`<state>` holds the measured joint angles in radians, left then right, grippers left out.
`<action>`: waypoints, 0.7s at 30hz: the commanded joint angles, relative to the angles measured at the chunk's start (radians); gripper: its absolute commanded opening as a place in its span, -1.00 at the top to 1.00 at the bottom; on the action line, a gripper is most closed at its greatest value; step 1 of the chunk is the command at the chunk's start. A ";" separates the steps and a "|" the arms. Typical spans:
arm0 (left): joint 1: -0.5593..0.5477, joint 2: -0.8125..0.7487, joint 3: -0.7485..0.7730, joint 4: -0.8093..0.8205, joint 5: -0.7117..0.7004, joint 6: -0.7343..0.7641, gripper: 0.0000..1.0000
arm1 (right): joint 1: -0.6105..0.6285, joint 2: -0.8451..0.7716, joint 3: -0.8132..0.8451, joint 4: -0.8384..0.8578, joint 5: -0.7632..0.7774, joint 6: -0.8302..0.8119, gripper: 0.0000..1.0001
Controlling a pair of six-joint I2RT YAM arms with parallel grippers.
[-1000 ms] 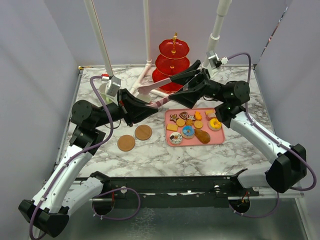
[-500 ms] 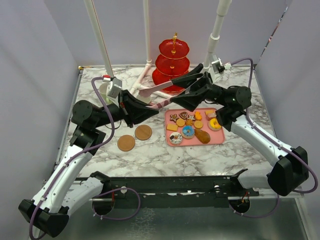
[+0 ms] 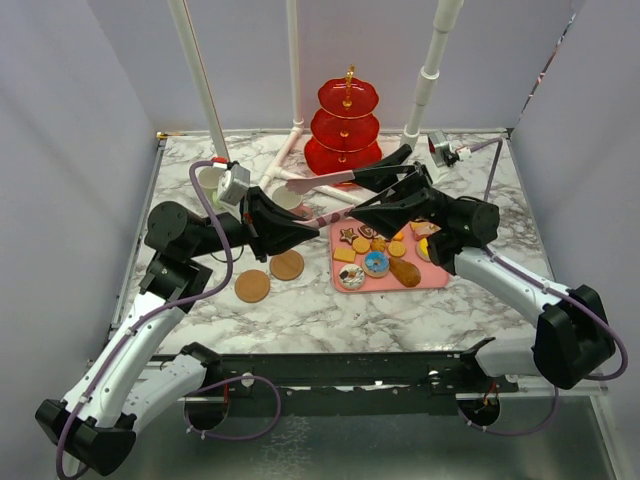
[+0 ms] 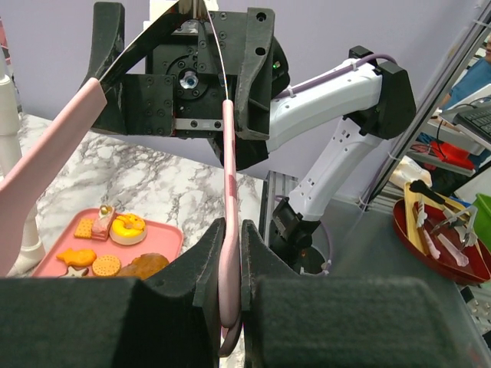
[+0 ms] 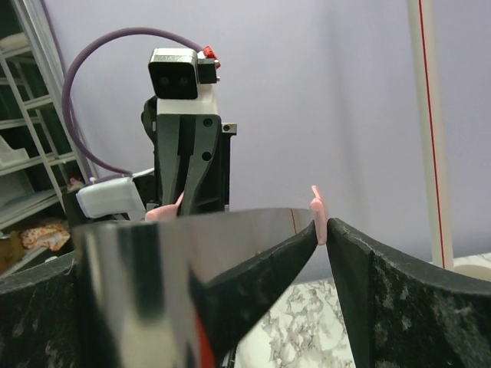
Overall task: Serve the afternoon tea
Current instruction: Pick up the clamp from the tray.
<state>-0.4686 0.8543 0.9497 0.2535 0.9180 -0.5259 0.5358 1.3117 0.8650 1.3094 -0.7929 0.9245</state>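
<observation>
Far-left corner of the tabletop: pale green mug, partly hidden behind the left arm. Nearer the front edge, left of centre: two brown coasters, bare and well apart from either mug.

Left gripper: fingers pinched together on one pink blade of the tongs. Tongs held off the tabletop around its centre, bridging the two arms, just in front of the red three-tier stand at the far edge. Pink mug apparently just below the tongs, though too covered to be sure.

Right gripper: fingers spread wide, one outside each blade near the metal spring end, seated against both. Right of centre: pink tray, cookies and pastries all lying on it; none showing on the stand's tiers.

Step in hand, probably: passing or re-seating the tongs between the two arms, ahead of any serving. Needed next, by that reading: one release, most likely the left's pinch, without letting the blades slip from the right's wide hold. After that, a descent toward the tray.

Changed from a second ago: right wrist lower and closer to the front edge. Tongs still held between the two grippers, only slightly shifted. Left gripper drawn along toward the centre, green mug less covered. Stand, tray and coasters unmoved.
</observation>
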 commanded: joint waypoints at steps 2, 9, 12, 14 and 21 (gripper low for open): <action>-0.001 -0.025 -0.002 0.044 -0.008 0.027 1.00 | 0.018 0.043 0.059 0.137 -0.060 0.105 -1.00; -0.001 -0.035 -0.006 0.040 -0.003 0.010 1.00 | 0.018 0.016 0.122 0.000 -0.106 -0.021 -1.00; -0.001 -0.034 -0.008 0.040 0.001 0.006 1.00 | 0.018 -0.013 0.127 -0.089 -0.093 -0.129 -1.00; -0.001 -0.033 -0.007 0.041 0.004 0.002 1.00 | 0.018 -0.023 0.141 -0.153 -0.086 -0.181 -1.00; -0.009 -0.028 0.004 0.042 0.015 -0.013 1.00 | 0.018 -0.009 0.177 -0.201 -0.096 -0.232 -1.00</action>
<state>-0.4686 0.8227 0.9497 0.2909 0.9165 -0.5251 0.5423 1.3006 0.9977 1.1671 -0.8509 0.7628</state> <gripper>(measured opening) 0.118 0.998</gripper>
